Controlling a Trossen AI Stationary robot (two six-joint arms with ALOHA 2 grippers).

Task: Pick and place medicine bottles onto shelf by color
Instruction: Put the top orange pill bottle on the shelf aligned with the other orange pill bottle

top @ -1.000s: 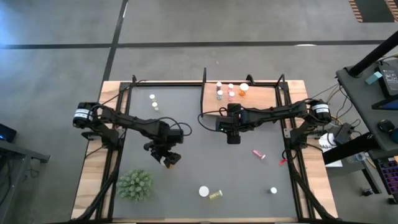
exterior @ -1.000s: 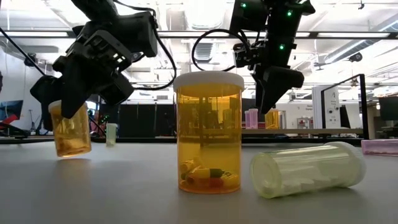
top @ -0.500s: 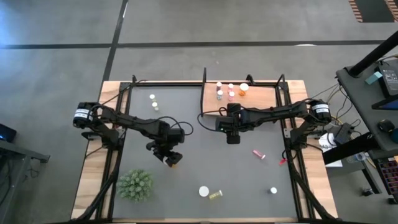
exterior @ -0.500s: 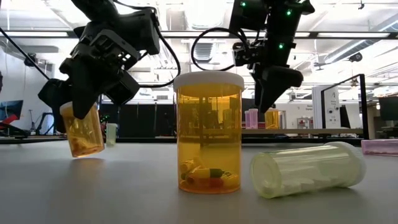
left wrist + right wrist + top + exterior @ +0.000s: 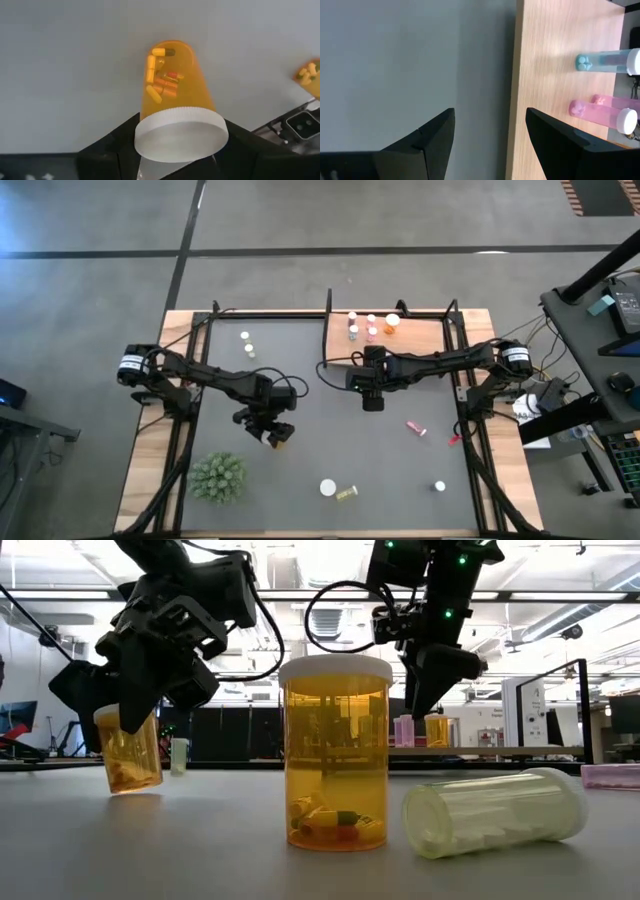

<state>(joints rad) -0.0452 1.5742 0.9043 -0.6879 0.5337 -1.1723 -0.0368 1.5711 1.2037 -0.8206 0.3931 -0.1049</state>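
One orange bottle [image 5: 170, 80] sits clamped at its white cap in the left tool [image 5: 268, 432], lifted just clear of the counter [image 5: 400, 470] and tilted. Level it before carrying, then travel high over the mat toward the shelf [image 5: 425, 340], setting it beside the orange one there. The right tool [image 5: 371, 401] hangs empty, fingers apart, near the shelf edge

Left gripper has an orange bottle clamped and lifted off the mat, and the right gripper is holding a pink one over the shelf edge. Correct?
Not quite. The right gripper holds nothing: the right wrist view shows its jaws open over the shelf edge. The left gripper does hold the orange bottle, lifted off the mat in the low view.
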